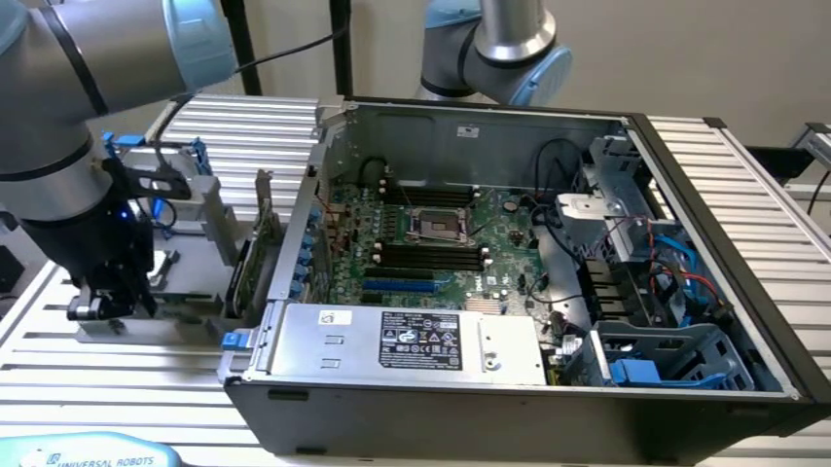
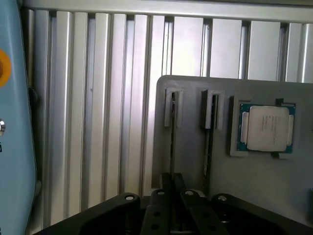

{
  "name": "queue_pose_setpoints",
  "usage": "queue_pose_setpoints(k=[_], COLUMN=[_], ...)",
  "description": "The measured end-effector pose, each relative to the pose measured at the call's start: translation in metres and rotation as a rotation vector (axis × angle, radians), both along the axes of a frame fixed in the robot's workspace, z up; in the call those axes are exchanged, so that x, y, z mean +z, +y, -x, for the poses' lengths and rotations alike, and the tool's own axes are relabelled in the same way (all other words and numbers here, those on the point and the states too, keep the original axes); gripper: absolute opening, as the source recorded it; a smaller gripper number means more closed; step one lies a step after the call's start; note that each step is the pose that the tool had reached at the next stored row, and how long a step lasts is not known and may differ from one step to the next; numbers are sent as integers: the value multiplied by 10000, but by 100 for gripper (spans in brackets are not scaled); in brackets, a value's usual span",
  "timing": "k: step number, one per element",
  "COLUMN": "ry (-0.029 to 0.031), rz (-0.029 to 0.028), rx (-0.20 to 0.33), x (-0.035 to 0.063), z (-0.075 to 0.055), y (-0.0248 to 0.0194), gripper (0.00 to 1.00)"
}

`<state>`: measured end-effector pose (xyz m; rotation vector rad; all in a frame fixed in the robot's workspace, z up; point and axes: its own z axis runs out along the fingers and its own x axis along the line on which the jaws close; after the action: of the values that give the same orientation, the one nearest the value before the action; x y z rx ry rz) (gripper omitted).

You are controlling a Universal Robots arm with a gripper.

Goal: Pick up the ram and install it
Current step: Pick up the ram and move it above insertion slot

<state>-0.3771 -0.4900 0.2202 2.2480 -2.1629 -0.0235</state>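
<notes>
The ram (image 2: 172,142) stands on edge in a slot of a grey holder block (image 2: 195,98), showing as a thin dark line. A second thin stick (image 2: 209,147) stands in the neighbouring slot. My gripper (image 2: 171,183) is right over the first stick, its two black fingers (image 2: 165,182) drawn close on either side of the stick's near end. In the exterior view my gripper (image 1: 111,302) hangs low over the same holder (image 1: 130,326), at the exterior view's left of the open computer case (image 1: 727,292). The black motherboard slots (image 1: 422,255) lie inside the case.
A processor chip (image 2: 266,128) sits in a pocket of the holder. A taller green card (image 1: 253,255) stands between the holder and the case wall. A power supply (image 1: 403,336) fills the case's front. A second arm (image 1: 500,49) stands behind the case. A light-blue housing (image 2: 14,122) is close by.
</notes>
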Motion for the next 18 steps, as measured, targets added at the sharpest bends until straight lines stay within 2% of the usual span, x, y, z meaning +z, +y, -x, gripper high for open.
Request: queue_pose_setpoints(k=[11, 18], ry=[2, 1], rz=[-1, -1], rx=[2, 1], x=[495, 785], z=[-14, -87], y=[0, 3], gripper=[14, 14])
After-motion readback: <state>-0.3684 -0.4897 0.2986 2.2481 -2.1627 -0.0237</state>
